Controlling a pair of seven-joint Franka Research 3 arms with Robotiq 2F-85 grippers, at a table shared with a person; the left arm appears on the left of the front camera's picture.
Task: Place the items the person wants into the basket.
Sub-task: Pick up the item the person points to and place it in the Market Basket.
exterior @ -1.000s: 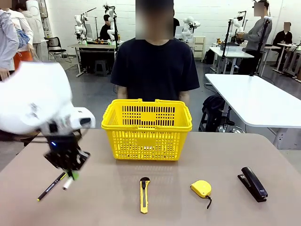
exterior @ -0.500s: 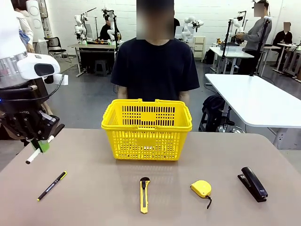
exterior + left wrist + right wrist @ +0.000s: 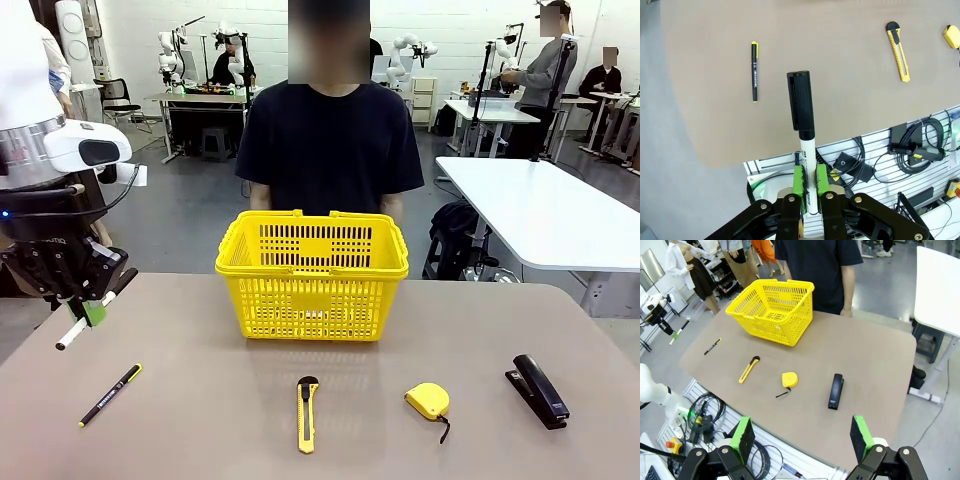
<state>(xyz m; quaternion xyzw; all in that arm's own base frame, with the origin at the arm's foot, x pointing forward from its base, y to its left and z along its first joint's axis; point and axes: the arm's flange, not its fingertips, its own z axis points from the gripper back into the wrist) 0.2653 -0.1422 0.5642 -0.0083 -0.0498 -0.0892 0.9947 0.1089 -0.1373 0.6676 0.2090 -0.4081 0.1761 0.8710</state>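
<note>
The left gripper pinches the marker, now lifted higher at the frame's left than before. The right gripper is spread wide.

White left arm, black cable at the wrist; black fingers, green pads; brass-coloured screws.

Tan worktop with rounded corners nearest, grey floor beyond, white table at the right — a dark bag beneath it, far benches and a black chair at the left, white wall behind — even, bright light
</note>
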